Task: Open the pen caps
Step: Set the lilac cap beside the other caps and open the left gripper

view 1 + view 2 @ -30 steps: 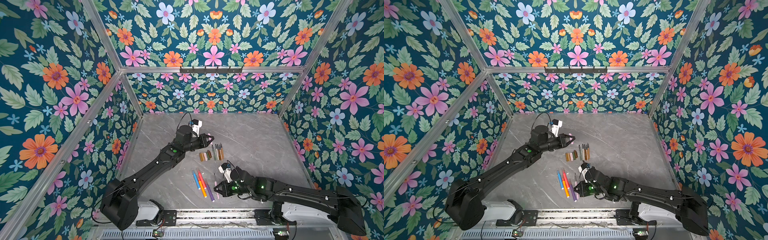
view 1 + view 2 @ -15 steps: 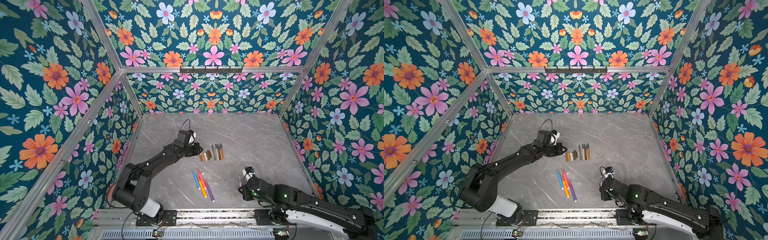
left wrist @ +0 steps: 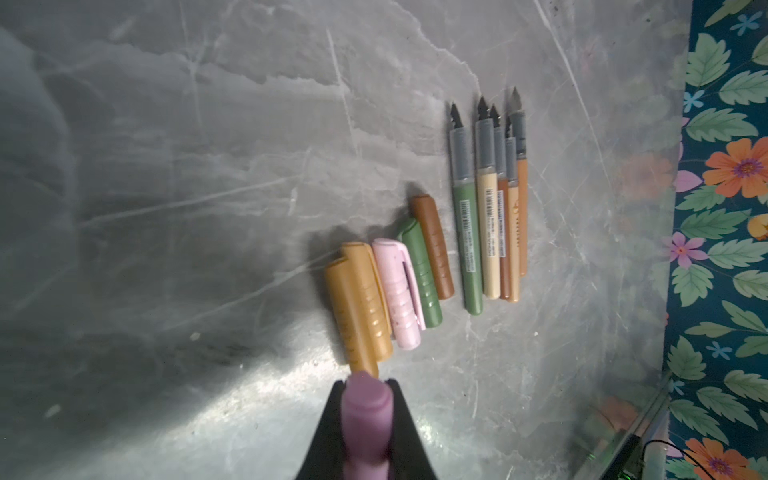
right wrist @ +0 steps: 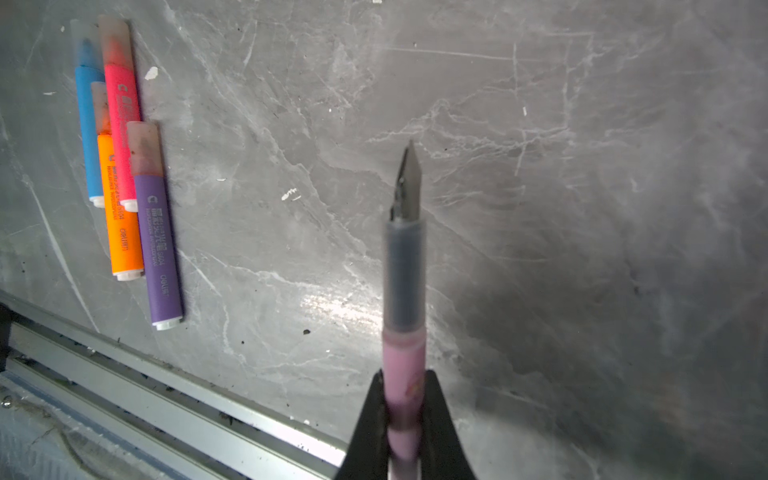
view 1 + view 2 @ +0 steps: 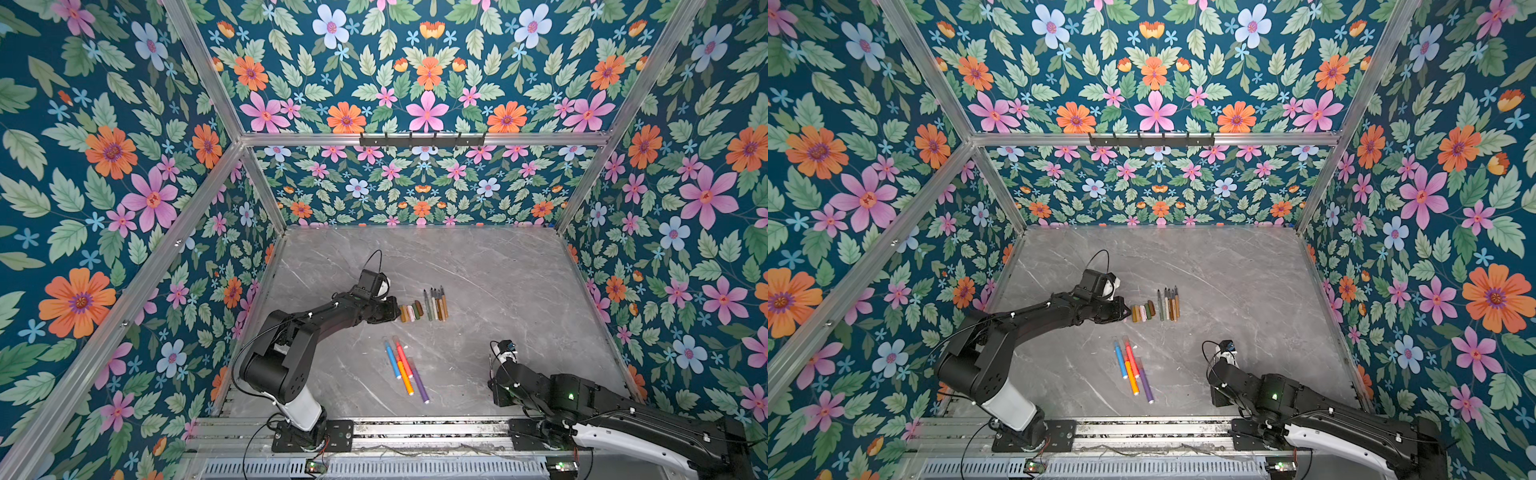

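Note:
My left gripper (image 3: 365, 381) is shut on a mauve-pink pen cap (image 3: 366, 411), just short of a row of loose pen caps (image 3: 390, 286) on the table: two tan, one pink, one olive, one brown. In both top views this gripper (image 5: 390, 311) (image 5: 1123, 312) sits at the left end of that row (image 5: 411, 311). My right gripper (image 4: 404, 374) is shut on an uncapped pink pen (image 4: 405, 270) with a bare nib, held above the table. The right arm (image 5: 519, 382) is folded low at the front right.
Several uncapped pens (image 5: 435, 305) (image 3: 490, 216) lie side by side right of the caps. Blue, red, orange and purple highlighters (image 5: 405, 370) (image 4: 124, 166) with translucent caps on lie near the front middle. A metal rail (image 4: 145, 395) runs along the table's front edge.
My left gripper has come down and back with the pink cap to the left end of the cap row. My right arm has pulled away to the front right with the pen body.

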Controlling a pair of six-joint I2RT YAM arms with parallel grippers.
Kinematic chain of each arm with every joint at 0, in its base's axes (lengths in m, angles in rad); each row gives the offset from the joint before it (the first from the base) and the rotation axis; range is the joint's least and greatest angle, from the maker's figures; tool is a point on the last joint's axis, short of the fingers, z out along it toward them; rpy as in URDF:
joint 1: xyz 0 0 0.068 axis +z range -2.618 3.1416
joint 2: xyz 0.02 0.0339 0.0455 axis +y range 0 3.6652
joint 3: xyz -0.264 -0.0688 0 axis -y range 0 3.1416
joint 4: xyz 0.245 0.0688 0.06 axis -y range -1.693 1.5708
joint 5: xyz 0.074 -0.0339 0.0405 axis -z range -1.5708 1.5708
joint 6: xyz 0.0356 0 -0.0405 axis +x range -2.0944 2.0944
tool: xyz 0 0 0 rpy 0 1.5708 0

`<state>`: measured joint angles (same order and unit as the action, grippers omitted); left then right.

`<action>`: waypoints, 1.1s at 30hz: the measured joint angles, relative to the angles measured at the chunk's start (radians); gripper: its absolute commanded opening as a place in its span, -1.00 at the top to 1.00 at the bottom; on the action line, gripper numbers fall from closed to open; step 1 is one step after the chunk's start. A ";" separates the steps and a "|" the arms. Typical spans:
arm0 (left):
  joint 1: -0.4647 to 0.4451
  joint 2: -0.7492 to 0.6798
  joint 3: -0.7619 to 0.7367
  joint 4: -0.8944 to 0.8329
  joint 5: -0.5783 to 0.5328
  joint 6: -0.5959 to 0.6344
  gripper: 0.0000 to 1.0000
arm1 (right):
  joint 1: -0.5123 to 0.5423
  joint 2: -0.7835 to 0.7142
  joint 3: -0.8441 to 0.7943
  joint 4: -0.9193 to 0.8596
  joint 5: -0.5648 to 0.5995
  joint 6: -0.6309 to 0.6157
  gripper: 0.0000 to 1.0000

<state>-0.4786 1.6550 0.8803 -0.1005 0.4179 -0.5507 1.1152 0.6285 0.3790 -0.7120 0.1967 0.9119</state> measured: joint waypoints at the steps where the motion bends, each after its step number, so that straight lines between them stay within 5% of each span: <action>1: 0.001 0.007 -0.001 0.003 0.000 0.000 1.00 | 0.000 0.003 0.001 0.001 0.000 0.000 1.00; 26: 0.071 0.076 -0.082 0.172 0.129 -0.053 1.00 | 0.000 -0.046 -0.005 0.002 0.000 -0.003 1.00; 33: 0.071 0.076 -0.086 0.182 0.137 -0.056 0.60 | 0.000 -0.045 -0.005 0.002 0.000 -0.003 1.00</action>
<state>-0.4076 1.7306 0.7944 0.0814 0.5549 -0.6071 1.1152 0.5831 0.3740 -0.7101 0.1967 0.9085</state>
